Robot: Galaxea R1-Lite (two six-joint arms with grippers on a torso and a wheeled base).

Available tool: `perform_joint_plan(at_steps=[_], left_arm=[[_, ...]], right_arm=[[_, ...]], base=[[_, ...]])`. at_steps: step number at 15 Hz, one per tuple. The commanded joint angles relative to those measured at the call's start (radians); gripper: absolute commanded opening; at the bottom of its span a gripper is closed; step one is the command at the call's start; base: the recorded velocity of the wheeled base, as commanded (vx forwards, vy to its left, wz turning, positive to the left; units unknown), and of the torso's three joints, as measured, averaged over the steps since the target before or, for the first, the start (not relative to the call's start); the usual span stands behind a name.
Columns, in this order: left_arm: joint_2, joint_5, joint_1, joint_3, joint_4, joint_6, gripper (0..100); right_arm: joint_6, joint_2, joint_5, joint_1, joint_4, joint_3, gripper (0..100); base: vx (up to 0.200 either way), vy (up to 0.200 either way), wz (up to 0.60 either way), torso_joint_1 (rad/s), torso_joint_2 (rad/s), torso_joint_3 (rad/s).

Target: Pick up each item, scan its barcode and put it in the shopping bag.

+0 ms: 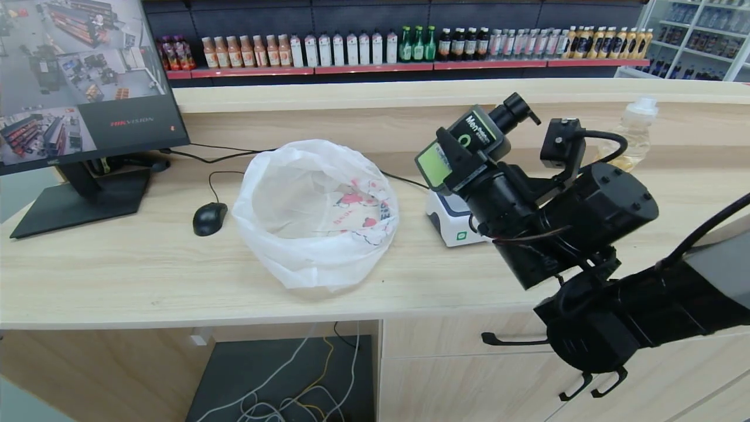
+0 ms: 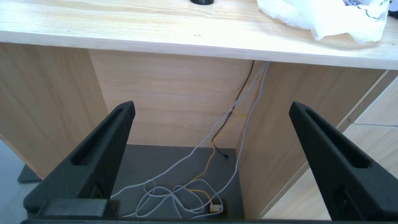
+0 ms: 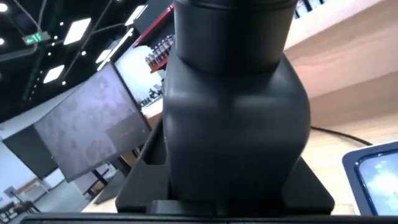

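My right gripper [image 1: 469,167] is shut on a black bottle [image 1: 477,138] with a green label and a black cap. It holds the bottle tilted in the air above the white barcode scanner [image 1: 454,228]. In the right wrist view the black bottle [image 3: 233,93] stands between the fingers, with the scanner's screen [image 3: 373,174] beside it. The white plastic shopping bag [image 1: 316,211] sits open on the counter, left of the scanner. My left gripper [image 2: 211,112] is open and holds nothing. It is held in front of the counter, a little higher than its top, with the bag's edge [image 2: 323,18] at the top of its view.
A monitor [image 1: 82,76] on a black stand is at the counter's left, with a black mouse [image 1: 210,218] beside the bag. A clear bottle of yellowish liquid [image 1: 636,132] stands at the back right. Cables [image 2: 199,186] lie in the opening under the counter.
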Motion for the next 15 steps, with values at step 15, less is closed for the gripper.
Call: perform_joint_plan(at_steps=[15], left_arm=[[0.000, 0.001, 0.000, 0.000, 0.000, 0.000, 100]], right_arm=[[0.348, 0.063, -0.140, -0.143, 0.343, -0.180, 0]], base=[[0.000, 0.000, 0.00, 0.000, 0.00, 0.000]])
